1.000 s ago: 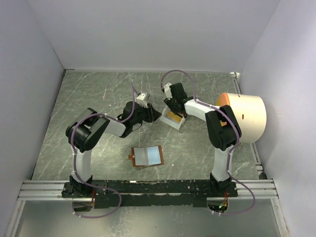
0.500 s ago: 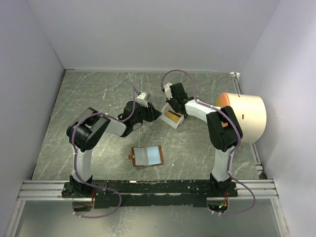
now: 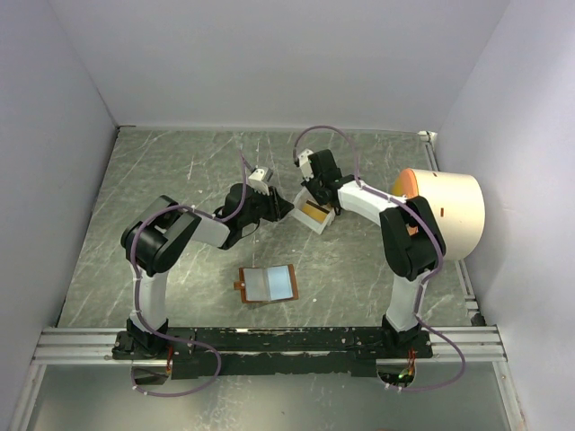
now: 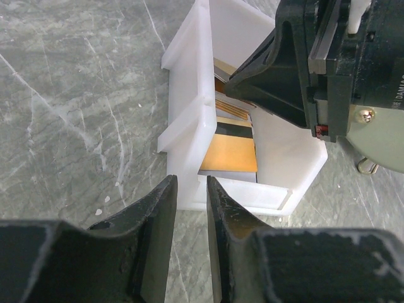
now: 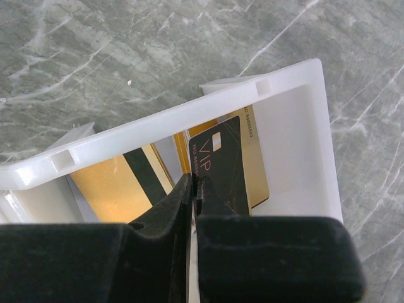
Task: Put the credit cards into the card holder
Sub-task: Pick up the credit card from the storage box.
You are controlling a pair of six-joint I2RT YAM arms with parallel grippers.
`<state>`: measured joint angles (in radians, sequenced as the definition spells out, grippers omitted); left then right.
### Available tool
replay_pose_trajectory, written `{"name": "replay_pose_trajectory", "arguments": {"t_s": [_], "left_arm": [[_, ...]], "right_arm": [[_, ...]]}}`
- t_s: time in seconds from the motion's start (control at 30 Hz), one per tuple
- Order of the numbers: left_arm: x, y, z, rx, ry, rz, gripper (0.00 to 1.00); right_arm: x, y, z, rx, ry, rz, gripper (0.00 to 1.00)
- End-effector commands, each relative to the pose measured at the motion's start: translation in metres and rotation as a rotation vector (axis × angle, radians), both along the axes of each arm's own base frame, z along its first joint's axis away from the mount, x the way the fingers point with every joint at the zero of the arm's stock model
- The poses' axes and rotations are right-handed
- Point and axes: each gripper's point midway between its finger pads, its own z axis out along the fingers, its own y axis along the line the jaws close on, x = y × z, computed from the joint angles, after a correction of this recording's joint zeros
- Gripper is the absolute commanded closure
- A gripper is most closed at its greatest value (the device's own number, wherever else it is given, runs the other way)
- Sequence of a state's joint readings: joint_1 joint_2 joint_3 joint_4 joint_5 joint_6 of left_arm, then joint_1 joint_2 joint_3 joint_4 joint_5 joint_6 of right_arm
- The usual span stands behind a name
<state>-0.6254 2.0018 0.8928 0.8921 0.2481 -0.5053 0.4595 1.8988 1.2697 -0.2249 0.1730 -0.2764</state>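
The credit cards stand in a small white tray [image 3: 316, 215] at mid-table. In the right wrist view a black card marked VIP [image 5: 221, 161] stands between gold ones [image 5: 110, 189], and my right gripper [image 5: 194, 183] is shut on the black card's edge inside the tray [image 5: 189, 117]. My left gripper [image 4: 190, 183] is part open at the near corner wall of the tray [image 4: 189, 82]; an orange card [image 4: 230, 153] shows inside. The brown card holder [image 3: 268, 284] lies open and flat, nearer the arm bases, apart from both grippers.
A large cream cylinder with an orange face [image 3: 445, 214] stands at the right edge beside the right arm. White walls close the back and sides. A metal rail [image 3: 269, 341] runs along the near edge.
My right gripper has closed from about half open down onto the black card. The left gripper and the card holder have stayed where they were.
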Motion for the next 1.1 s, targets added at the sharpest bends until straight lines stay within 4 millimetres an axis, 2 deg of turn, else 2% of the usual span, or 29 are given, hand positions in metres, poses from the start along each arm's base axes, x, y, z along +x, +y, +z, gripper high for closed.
{"name": "replay_pose_trajectory", "arguments": {"t_s": [0.0, 0.23, 0.43, 0.57, 0.77, 0.83, 1.07], "left_arm": [[0.007, -0.005, 0.012, -0.022, -0.042, 0.003, 0.64], [0.006, -0.005, 0.015, -0.027, -0.041, 0.008, 0.64], [0.006, -0.001, 0.038, -0.051, -0.041, 0.035, 0.64], [0.003, 0.009, 0.055, -0.064, -0.047, 0.079, 0.62], [-0.006, 0.028, 0.066, -0.053, -0.002, 0.144, 0.62], [-0.01, 0.031, 0.069, -0.046, 0.012, 0.143, 0.63], [-0.039, 0.032, 0.089, -0.036, 0.092, 0.064, 0.62]], "right_arm": [[-0.007, -0.002, 0.007, 0.007, 0.011, -0.016, 1.0], [-0.004, -0.006, 0.037, -0.003, -0.042, -0.062, 1.0], [-0.008, -0.011, 0.061, 0.007, -0.085, -0.104, 1.0], [-0.014, -0.011, 0.08, 0.03, -0.113, -0.119, 1.0], [-0.021, -0.016, 0.101, 0.066, -0.167, -0.139, 1.0], [-0.027, -0.005, 0.107, 0.086, -0.181, -0.118, 1.0], [-0.043, 0.011, 0.131, 0.207, -0.19, -0.11, 1.0]]}}
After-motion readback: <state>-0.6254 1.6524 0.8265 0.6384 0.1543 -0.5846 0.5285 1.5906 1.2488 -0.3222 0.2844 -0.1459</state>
